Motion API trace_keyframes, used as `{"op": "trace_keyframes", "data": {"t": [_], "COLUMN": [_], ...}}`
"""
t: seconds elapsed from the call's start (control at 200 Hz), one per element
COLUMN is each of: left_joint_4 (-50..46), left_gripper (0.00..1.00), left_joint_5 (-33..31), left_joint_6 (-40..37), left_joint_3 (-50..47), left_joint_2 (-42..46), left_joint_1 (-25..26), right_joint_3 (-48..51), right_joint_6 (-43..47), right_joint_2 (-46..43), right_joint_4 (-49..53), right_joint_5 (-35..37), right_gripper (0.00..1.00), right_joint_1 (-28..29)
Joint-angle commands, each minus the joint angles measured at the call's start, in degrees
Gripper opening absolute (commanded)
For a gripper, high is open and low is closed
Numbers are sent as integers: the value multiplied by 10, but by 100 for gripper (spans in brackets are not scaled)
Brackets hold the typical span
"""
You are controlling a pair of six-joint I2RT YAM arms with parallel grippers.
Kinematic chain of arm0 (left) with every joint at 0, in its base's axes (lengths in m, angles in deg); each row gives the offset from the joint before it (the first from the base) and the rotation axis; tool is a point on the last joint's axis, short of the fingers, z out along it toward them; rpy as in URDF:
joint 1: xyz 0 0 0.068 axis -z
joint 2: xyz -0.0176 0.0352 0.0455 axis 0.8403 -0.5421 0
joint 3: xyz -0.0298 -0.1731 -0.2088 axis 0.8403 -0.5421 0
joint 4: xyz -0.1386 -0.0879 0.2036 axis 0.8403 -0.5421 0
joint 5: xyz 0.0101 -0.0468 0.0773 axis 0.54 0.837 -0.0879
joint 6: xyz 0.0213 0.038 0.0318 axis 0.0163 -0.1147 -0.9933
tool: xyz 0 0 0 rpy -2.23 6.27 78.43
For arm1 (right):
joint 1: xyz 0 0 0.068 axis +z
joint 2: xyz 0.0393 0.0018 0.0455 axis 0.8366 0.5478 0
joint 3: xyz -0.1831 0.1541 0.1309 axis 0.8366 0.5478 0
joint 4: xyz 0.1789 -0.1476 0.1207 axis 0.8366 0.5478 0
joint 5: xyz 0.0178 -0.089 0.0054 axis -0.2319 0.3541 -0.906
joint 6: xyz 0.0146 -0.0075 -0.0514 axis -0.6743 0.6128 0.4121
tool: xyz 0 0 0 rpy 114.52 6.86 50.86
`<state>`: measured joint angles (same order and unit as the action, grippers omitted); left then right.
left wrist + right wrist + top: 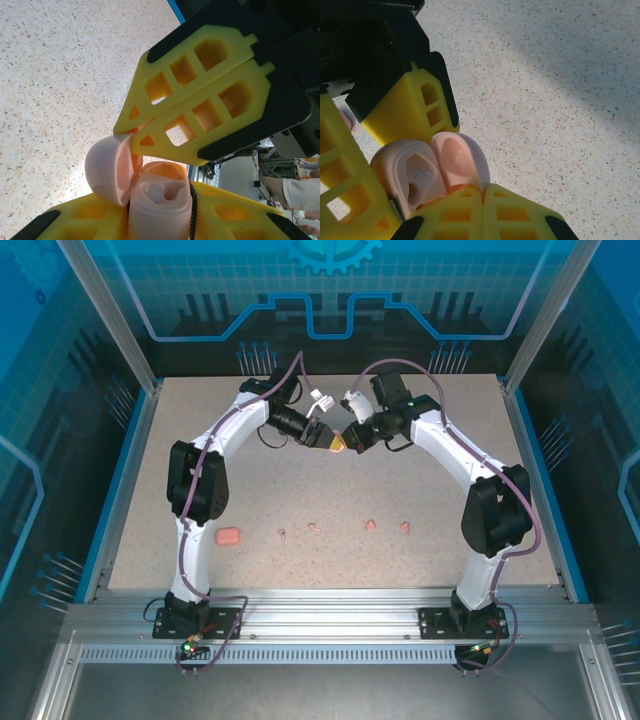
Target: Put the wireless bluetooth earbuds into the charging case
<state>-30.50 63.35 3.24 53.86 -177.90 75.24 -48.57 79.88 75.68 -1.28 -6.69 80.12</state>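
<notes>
The left end effector [160, 210] is clamped on the body of a small pink case [412, 182], one yellow finger on each side, and holds it above the bench [450, 490] at the rear middle. The domed lid [107, 167] is swung open to one side, and the wells inside face outward. The right end effector [482, 200] has its fingers pressed together with nothing between them, and its tips rest against the open lid next to the hinge.

The earbuds [314, 527] are nowhere near this meeting point. All four lie loose on the bench in a rough row towards the near edge, well apart from both end effectors. A paler pair [283, 533] lies left of centre and a pinker pair [370, 524] right of centre. A second pink case [228, 537] lies further left in the same row.

The coming move therefore probably runs from the rear of the bench back towards the arm bases and down to the surface. The right arm looks the natural one to make it, since it carries nothing and the pinker pair lies on its side. The earbuds are too small here for their long axes to be read.
</notes>
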Motion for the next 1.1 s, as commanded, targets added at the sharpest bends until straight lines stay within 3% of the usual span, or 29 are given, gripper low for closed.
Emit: {"op": "trace_keyframes", "data": {"t": [0.0, 0.225, 0.475, 0.55, 0.68, 1.095], "left_joint_4": [-1, -10, -10, -9, -1, 84], "left_gripper": [32, 23, 0, 0, 0, 0], "left_joint_5": [18, 23, 22, 19, 17, -34], "left_joint_6": [-2, -9, -13, -14, -8, 34], "left_joint_3": [19, 18, 14, 13, 10, -47], "left_joint_2": [-10, -11, -12, -11, -9, 15], "left_joint_1": [3, 3, 3, 3, 3, 0], "right_joint_3": [-14, -18, -25, -23, -27, -20], "right_joint_6": [6, 5, -12, -18, -26, -83], "right_joint_2": [-5, -3, -3, -6, -11, -67], "right_joint_4": [13, 13, 10, 7, 6, -4], "right_joint_5": [-6, -4, -1, -3, -8, -29], "right_gripper": [0, 0, 0, 0, 7, 46], "right_joint_1": [7, 7, 4, 2, -3, -38]}}
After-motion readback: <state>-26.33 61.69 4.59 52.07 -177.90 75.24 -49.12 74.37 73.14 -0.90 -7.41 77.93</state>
